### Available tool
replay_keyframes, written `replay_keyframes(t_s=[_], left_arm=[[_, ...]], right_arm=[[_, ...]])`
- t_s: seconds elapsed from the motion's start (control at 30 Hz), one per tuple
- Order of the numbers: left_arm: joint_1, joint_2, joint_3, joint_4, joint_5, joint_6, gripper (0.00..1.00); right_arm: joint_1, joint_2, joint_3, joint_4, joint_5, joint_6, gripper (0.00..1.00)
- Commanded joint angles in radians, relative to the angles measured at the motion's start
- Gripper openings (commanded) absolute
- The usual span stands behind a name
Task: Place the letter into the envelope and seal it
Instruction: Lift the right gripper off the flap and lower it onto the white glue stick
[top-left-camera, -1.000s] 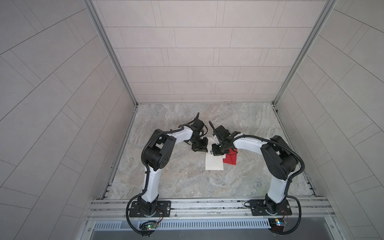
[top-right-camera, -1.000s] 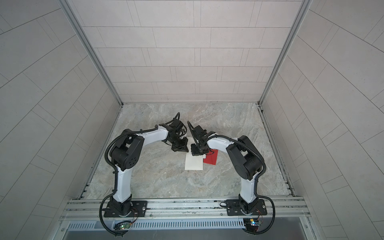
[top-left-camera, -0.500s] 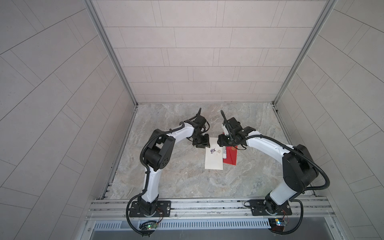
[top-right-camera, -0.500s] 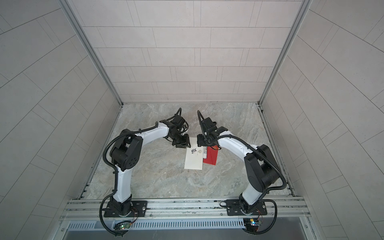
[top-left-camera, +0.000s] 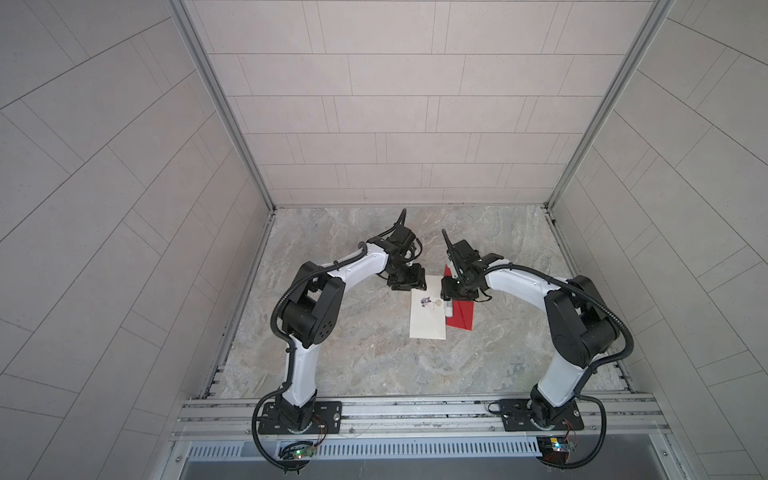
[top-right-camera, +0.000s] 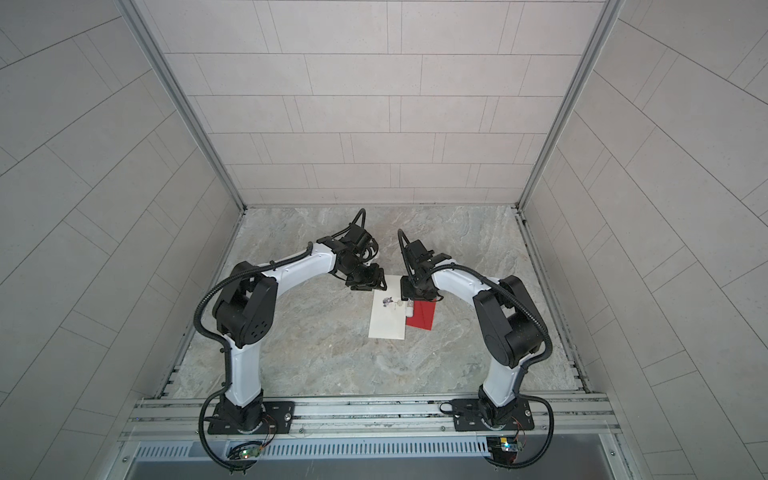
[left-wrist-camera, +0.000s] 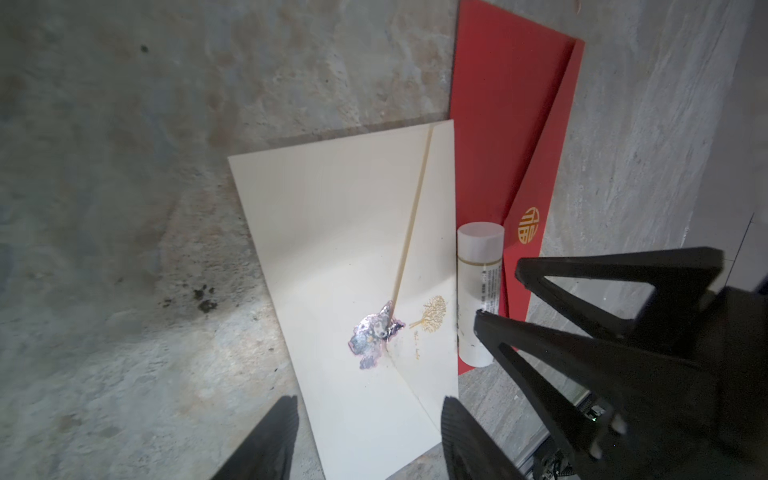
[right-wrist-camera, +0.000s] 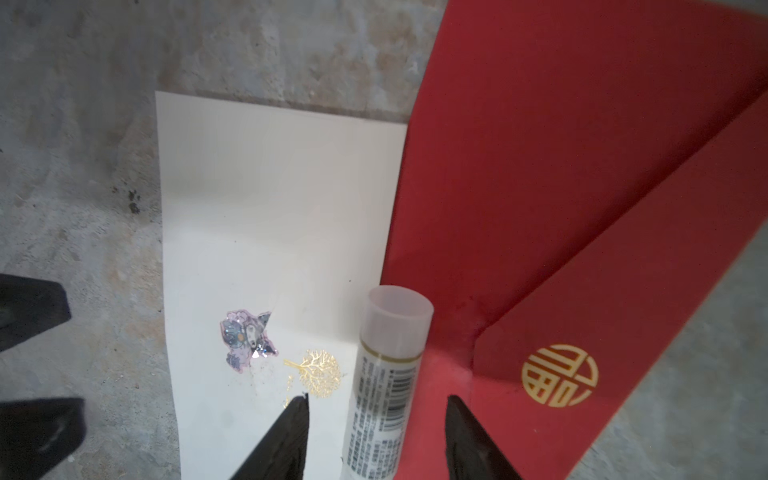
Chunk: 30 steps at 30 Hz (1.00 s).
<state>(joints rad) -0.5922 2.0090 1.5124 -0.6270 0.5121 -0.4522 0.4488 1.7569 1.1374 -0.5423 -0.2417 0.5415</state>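
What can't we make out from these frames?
- Cream envelope contents: hidden by its shut flap, every view.
- Glue stick: one end cut off at the right wrist view's edge; label too small.
- Red envelope: partly hidden by the right gripper in both top views.

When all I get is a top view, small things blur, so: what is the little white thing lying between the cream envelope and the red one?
Observer: A white tube, capped, with a barcode label. It lies on its side where the cream envelope meets the red envelope.
Operator: Is it gripped?
Observer: No. The right claw is open, with a finger on each side of the tube and a gap showing on both sides.
Operator: Is the cream flap shut?
Observer: It lies flat, with a purple sticker over its tip.
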Motion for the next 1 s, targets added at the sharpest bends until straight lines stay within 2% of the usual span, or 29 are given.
replay_keyframes(t_s=[0.0,0.23,0.6,0.8,0.97], left_arm=[[-0.018,-0.024,-0.01,-0.002,0.023,0.034,0.63],[-0.024,-0.021,-0.032,0.025,0.024,0.014,0.63],[-0.03,-0.012,-0.052,0.038,0.035,0.003,0.62],[-0.034,-0.011,-0.065,0.049,0.047,0.001,0.61],[-0.045,-0.009,-0.051,0.05,0.081,0.024,0.61]], right_arm=[[0.004,0.012,-0.001,0.001,-0.004,0.014,0.54],[0.004,-0.033,-0.019,0.017,0.039,0.01,0.52],[0.006,0.072,0.023,0.014,0.018,0.015,0.47],[0.007,0.068,0.01,0.025,0.02,0.012,0.36],[0.006,0.063,0.005,0.032,0.008,0.016,0.18]])
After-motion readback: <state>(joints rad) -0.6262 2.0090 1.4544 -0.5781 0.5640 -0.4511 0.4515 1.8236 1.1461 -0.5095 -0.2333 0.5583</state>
